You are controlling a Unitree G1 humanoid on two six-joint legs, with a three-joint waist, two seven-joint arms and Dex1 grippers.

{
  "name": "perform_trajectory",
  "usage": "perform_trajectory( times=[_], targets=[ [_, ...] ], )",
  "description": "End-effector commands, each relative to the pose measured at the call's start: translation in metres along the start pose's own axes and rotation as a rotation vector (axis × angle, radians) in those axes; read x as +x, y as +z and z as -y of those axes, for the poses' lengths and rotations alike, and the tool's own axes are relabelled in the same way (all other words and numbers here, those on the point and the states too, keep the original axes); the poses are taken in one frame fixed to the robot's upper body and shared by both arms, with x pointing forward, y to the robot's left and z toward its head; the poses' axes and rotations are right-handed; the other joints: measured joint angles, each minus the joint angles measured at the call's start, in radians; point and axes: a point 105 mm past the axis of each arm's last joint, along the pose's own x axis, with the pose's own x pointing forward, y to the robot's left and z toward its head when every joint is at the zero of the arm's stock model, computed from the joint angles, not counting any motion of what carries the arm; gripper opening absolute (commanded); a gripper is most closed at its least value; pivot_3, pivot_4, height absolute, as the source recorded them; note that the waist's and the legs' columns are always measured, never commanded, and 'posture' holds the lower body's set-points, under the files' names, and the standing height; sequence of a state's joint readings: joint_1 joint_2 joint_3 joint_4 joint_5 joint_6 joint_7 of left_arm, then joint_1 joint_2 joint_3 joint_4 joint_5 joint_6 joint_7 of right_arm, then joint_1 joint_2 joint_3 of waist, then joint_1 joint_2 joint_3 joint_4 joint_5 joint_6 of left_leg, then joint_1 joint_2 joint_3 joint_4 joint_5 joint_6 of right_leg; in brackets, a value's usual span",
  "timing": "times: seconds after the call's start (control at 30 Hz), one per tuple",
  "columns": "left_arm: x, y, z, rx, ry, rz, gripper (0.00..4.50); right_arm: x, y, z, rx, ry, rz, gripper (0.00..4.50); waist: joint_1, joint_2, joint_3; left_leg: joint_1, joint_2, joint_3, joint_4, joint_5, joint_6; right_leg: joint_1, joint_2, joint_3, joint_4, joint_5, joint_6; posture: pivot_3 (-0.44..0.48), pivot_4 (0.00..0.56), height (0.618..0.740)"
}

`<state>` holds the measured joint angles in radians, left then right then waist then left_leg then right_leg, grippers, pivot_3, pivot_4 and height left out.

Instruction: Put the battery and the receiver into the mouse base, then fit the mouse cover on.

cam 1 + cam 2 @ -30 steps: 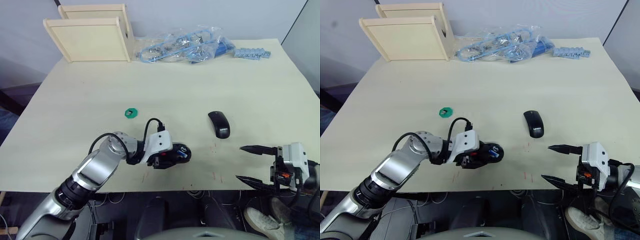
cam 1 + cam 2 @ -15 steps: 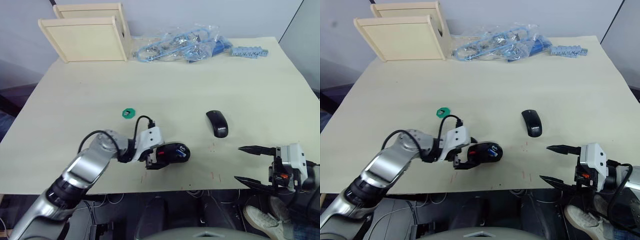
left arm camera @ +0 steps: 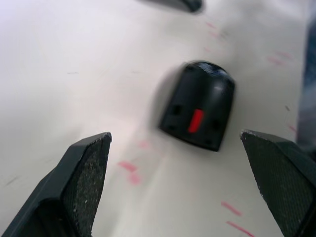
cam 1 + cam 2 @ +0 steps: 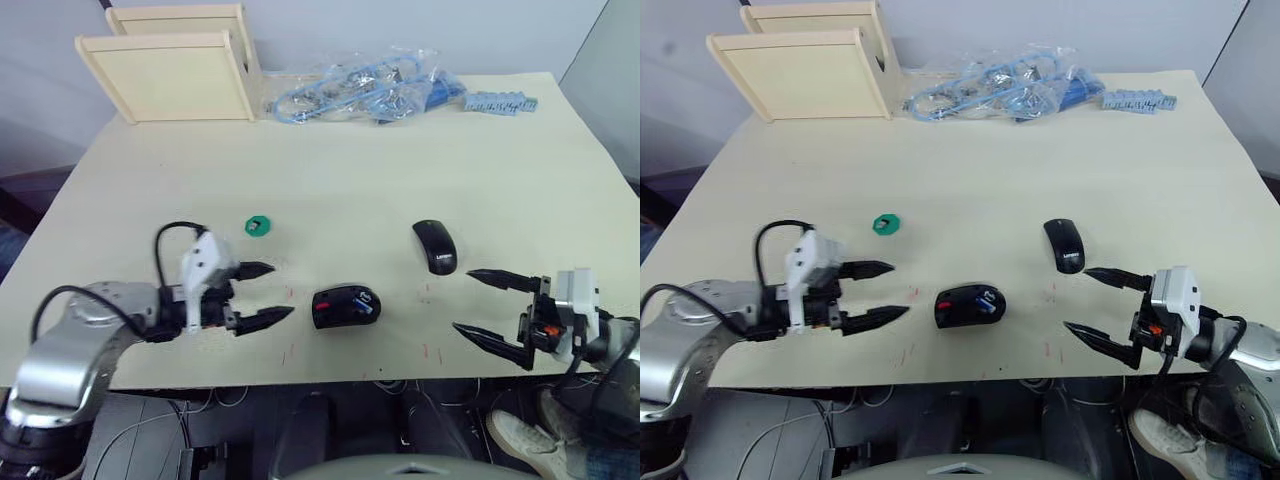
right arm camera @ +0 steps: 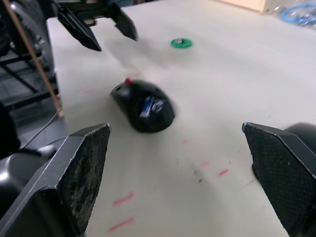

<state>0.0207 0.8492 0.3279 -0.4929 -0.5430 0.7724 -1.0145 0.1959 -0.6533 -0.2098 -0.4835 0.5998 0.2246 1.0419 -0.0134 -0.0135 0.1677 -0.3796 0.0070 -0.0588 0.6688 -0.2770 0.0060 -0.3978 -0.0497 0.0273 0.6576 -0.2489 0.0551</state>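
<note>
Mouse base point(image 4: 346, 305): lay near the table's point(image 4: 400, 160) front edge, blue battery point(image 4: 367, 309) apparently seated inside, though you saw it poorly. Mouse cover point(image 4: 437, 246): lay apart at the base's 2 o'clock. Left gripper point(image 4: 257, 293): at the base's 9 o'clock, fingers spread, holding nothing. Right gripper point(image 4: 492, 309): at its 3 o'clock, fingers spread, holding nothing. Green disc point(image 4: 259, 226): at its 10 o'clock.

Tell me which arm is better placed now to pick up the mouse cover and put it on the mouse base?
Probably the right. The right gripper is open and empty, just beside the mouse cover. The left gripper, also open, sits beyond the mouse base, where the blue battery already lies.
</note>
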Motion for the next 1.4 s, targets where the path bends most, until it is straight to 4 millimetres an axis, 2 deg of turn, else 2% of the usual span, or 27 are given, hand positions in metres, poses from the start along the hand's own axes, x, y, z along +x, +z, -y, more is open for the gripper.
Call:
perform_trajectory(
  times=[0.03, 0.17, 0.3, 0.57, 0.73, 0.77, 0.83, 0.87, 1.1, 1.13, 1.17, 1.23, 1.4],
  targets=[
    [-0.022, 0.007, -0.023, -0.074, 0.163, 0.077, 4.44, 0.008, 0.015, 0.001, -0.074, -0.040, 0.077, 4.50, 0.001, 0.000, 0.000, 0.000, 0.000, 0.000, 0.000, 0.000, 0.000, 0.000, 0.000, 0.000, 0.000, 0.000, 0.000, 0.000, 0.150, 0.740],
    [-0.032, 0.006, -0.034, -0.111, 0.227, 0.091, 4.44, 0.011, 0.016, 0.000, -0.081, -0.059, 0.097, 4.50, 0.003, 0.000, 0.000, 0.000, -0.001, 0.000, 0.000, 0.000, 0.000, 0.000, -0.001, 0.000, 0.000, 0.000, 0.000, 0.000, 0.150, 0.740],
    [-0.042, 0.004, -0.062, -0.150, 0.345, 0.123, 4.44, 0.013, 0.018, -0.004, -0.105, -0.102, 0.129, 4.50, 0.001, 0.000, 0.000, 0.000, -0.001, -0.001, 0.000, 0.000, 0.000, 0.000, 0.000, -0.001, 0.001, 0.000, 0.000, 0.000, 0.150, 0.740],
    [-0.029, 0.005, -0.093, -0.122, 0.374, 0.119, 4.44, 0.003, 0.015, -0.020, -0.043, -0.099, 0.144, 4.50, 0.001, 0.000, 0.000, 0.000, -0.002, 0.000, 0.000, 0.000, 0.000, 0.000, -0.001, -0.001, 0.000, 0.000, 0.000, 0.000, 0.150, 0.740],
    [-0.010, 0.005, -0.110, -0.093, 0.350, 0.097, 4.44, 0.005, 0.017, -0.030, -0.029, -0.092, 0.153, 4.50, 0.001, -0.001, 0.001, 0.000, -0.002, 0.000, 0.000, 0.000, 0.000, 0.000, 0.000, -0.001, 0.001, 0.000, 0.000, 0.000, 0.150, 0.740],
    [-0.007, 0.005, -0.115, -0.106, 0.363, 0.097, 3.95, 0.006, 0.019, -0.029, -0.031, -0.096, 0.159, 4.50, 0.001, -0.001, 0.001, 0.000, -0.002, 0.001, 0.000, 0.000, 0.000, 0.000, 0.000, -0.001, 0.001, 0.000, 0.000, 0.000, 0.150, 0.740],
    [-0.003, 0.003, -0.124, -0.105, 0.400, 0.079, 3.45, 0.008, 0.021, -0.029, -0.033, -0.100, 0.166, 4.50, 0.001, -0.001, 0.001, 0.000, -0.002, 0.000, 0.000, 0.000, 0.000, 0.000, 0.000, -0.001, 0.001, 0.000, 0.000, 0.000, 0.150, 0.740],
    [0.000, 0.002, -0.127, -0.103, 0.407, 0.075, 2.99, 0.009, 0.021, -0.029, -0.033, -0.100, 0.169, 4.50, -0.001, -0.001, 0.001, 0.000, -0.002, 0.001, 0.000, 0.000, 0.000, 0.000, 0.000, -0.001, 0.001, 0.000, 0.000, 0.000, 0.150, 0.740],
    [0.015, -0.002, -0.130, -0.068, 0.384, 0.056, 2.99, 0.015, 0.022, -0.032, -0.025, -0.104, 0.184, 4.50, 0.000, -0.002, 0.001, -0.001, -0.002, 0.001, 0.000, 0.000, 0.000, -0.001, 0.000, -0.001, 0.002, 0.000, 0.000, 0.000, 0.150, 0.740],
    [0.016, -0.002, -0.130, -0.064, 0.375, 0.057, 2.40, 0.015, 0.022, -0.032, -0.024, -0.106, 0.185, 4.50, 0.000, -0.002, 0.001, -0.001, -0.002, 0.000, 0.000, 0.000, 0.000, -0.001, 0.000, -0.001, 0.002, 0.000, 0.000, 0.000, 0.150, 0.740],
    [0.017, -0.002, -0.129, -0.053, 0.369, 0.053, 2.18, 0.016, 0.022, -0.032, -0.024, -0.106, 0.185, 4.50, 0.000, -0.002, 0.001, -0.001, -0.002, 0.001, 0.000, 0.000, 0.000, -0.001, 0.000, -0.001, 0.002, 0.000, 0.000, 0.000, 0.150, 0.740],
    [0.018, -0.003, -0.131, -0.042, 0.372, 0.050, 1.18, 0.016, 0.022, -0.032, -0.021, -0.107, 0.186, 4.50, 0.000, -0.002, 0.001, -0.001, -0.002, 0.001, 0.000, 0.000, 0.000, -0.001, 0.000, -0.001, 0.002, 0.000, 0.000, 0.000, 0.150, 0.740],
    [0.021, -0.005, -0.134, -0.032, 0.383, 0.053, 1.18, 0.016, 0.022, -0.033, -0.018, -0.111, 0.185, 4.50, 0.000, -0.002, 0.001, -0.001, -0.002, 0.001, 0.000, 0.000, 0.000, -0.001, 0.000, -0.001, 0.002, 0.000, 0.000, 0.000, 0.150, 0.740]
  ],
)
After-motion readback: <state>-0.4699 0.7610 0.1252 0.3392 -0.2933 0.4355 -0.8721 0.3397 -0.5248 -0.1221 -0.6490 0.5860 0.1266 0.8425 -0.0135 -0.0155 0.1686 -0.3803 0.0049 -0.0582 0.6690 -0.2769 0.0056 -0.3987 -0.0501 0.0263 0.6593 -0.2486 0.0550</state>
